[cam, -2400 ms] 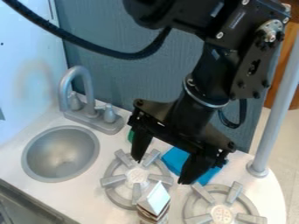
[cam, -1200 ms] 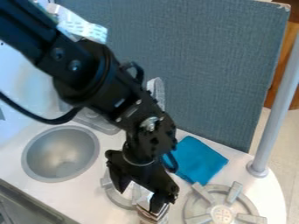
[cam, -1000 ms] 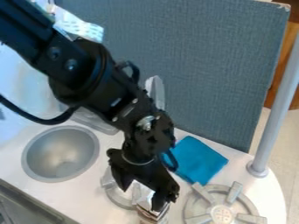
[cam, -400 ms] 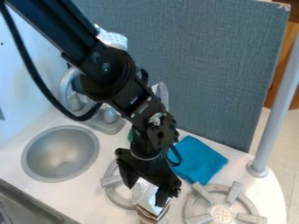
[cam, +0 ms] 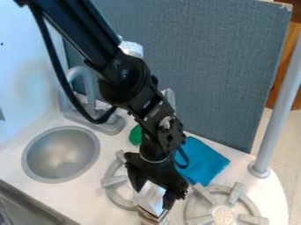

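Black two-finger gripper (cam: pixel 153 198): fingers spread, one either side of silver-topped, boxy upright object (cam: pixel 151 204); any hold cannot be told.

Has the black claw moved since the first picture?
Yes. Measured against the left burner, the gripper has shifted down the view and slightly left, from the burner's far side to its near side.
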Controlling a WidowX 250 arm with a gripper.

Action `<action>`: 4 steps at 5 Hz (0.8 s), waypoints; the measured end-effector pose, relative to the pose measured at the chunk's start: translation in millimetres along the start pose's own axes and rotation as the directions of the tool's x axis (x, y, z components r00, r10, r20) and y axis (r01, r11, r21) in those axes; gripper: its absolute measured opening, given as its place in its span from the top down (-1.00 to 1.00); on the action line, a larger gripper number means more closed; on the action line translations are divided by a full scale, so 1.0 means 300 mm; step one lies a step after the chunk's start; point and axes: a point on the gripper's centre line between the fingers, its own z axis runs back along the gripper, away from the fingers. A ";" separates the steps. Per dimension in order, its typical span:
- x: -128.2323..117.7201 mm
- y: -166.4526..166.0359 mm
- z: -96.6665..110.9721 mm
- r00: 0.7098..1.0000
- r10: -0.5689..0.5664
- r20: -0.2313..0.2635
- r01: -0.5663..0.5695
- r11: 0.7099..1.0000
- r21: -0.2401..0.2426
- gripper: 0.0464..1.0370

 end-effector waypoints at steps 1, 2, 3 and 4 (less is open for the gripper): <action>0.011 -0.005 -0.037 1.000 -0.003 -0.018 0.003 1.000 0.004 -0.93; 0.023 -0.004 -0.068 1.000 -0.012 -0.022 0.012 1.000 0.014 -0.93; 0.042 -0.003 -0.070 1.000 0.001 -0.010 -0.001 1.000 0.021 -0.85; 0.031 -0.005 -0.070 1.000 0.015 -0.020 -0.014 1.000 0.022 -0.56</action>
